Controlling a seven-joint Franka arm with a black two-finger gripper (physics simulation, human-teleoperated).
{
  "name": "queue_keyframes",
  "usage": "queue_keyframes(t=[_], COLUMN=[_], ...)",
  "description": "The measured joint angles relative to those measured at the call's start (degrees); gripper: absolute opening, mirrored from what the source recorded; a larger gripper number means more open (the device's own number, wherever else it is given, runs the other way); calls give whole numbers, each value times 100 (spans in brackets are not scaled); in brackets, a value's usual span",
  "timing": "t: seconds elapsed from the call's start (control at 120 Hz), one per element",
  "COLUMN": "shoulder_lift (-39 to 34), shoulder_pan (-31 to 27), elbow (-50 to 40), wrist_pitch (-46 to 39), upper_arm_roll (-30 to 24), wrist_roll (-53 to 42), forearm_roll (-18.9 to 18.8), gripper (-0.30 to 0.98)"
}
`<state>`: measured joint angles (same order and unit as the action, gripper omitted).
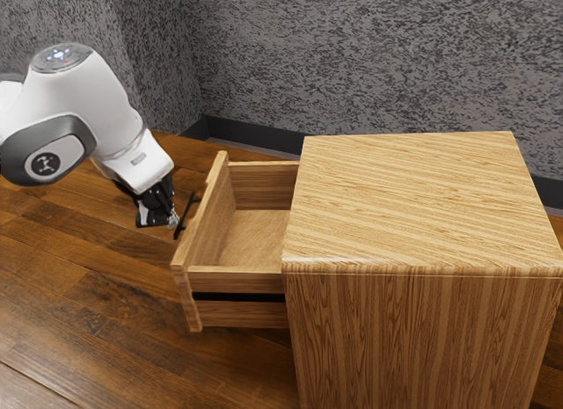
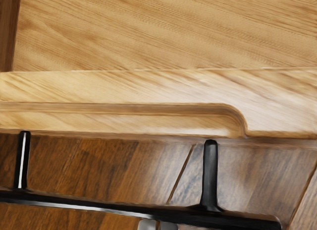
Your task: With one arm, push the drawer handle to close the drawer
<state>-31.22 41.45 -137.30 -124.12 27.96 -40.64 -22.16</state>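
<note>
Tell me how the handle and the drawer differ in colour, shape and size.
Colour: the handle is glossy black; the drawer is light brown, grained wood.
Shape: the handle is a slim bar on posts; the drawer is an open-topped box.
Size: the handle is much smaller than the drawer, spanning only part of its front.
Shared: both stick out from the cabinet, as the drawer is open.
</note>
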Motion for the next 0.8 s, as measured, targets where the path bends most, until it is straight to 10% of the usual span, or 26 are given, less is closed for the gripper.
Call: queue_keyframes(t=[0.8], shoulder_lift=[452], shoulder_pan=[352], elbow=[-54], wrist_pitch=[-1470], upper_arm_roll=[25], wrist_roll=[112], forearm_roll=[68], gripper=[-10])
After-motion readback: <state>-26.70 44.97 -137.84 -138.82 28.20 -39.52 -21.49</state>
